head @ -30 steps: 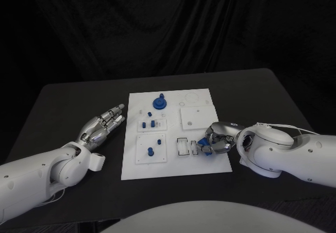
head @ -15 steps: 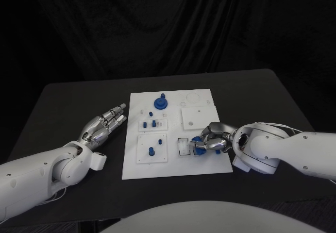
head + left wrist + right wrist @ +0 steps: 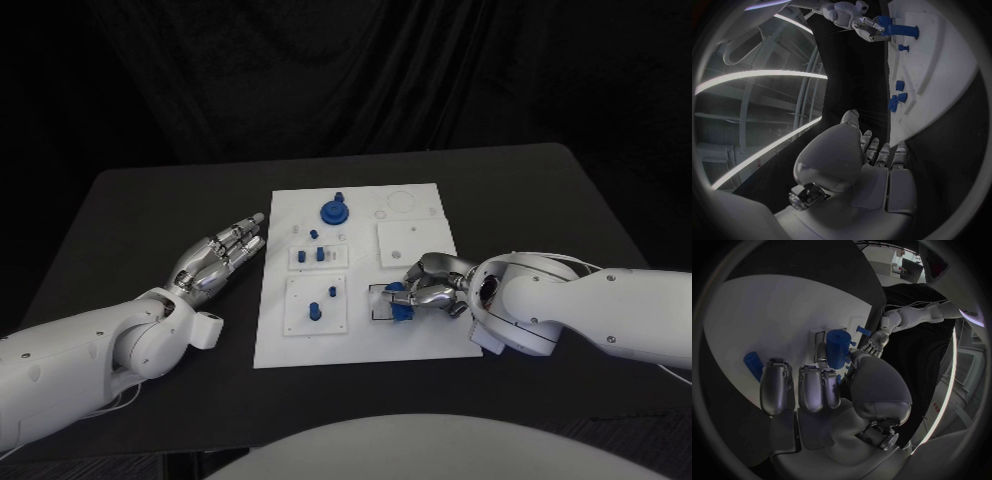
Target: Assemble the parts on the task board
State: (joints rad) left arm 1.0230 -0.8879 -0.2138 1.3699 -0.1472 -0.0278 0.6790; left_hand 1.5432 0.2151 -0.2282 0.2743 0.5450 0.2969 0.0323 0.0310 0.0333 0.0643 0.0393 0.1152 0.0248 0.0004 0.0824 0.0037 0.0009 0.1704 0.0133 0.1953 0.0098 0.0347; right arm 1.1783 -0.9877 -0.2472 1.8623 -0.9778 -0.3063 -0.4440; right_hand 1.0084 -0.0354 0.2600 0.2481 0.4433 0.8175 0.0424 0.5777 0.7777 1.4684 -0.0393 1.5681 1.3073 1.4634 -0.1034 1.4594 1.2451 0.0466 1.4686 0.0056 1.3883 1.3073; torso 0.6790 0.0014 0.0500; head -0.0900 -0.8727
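Observation:
The white task board (image 3: 418, 335) lies in the middle of the black table. My right hand (image 3: 428, 290) hovers over the board's near right part and pinches a blue cylindrical part (image 3: 398, 308), which sits just above a small framed slot (image 3: 382, 300). In the right wrist view the blue cylinder (image 3: 837, 347) stands between thumb and fingers (image 3: 811, 387). The left wrist view shows the same part (image 3: 901, 31) sticking out of the right hand (image 3: 856, 19). My left hand (image 3: 224, 255) is held above the table left of the board, fingers straight, holding nothing.
A blue round part (image 3: 333, 210) stands at the board's far side. Small blue pegs (image 3: 307, 256) sit in a middle plate, and two more blue pieces (image 3: 320, 308) in the near left plate. Bare black table surrounds the board.
My right hand has moved slightly left with the blue part, from just right of the framed slot to over it. The left hand has stayed put.

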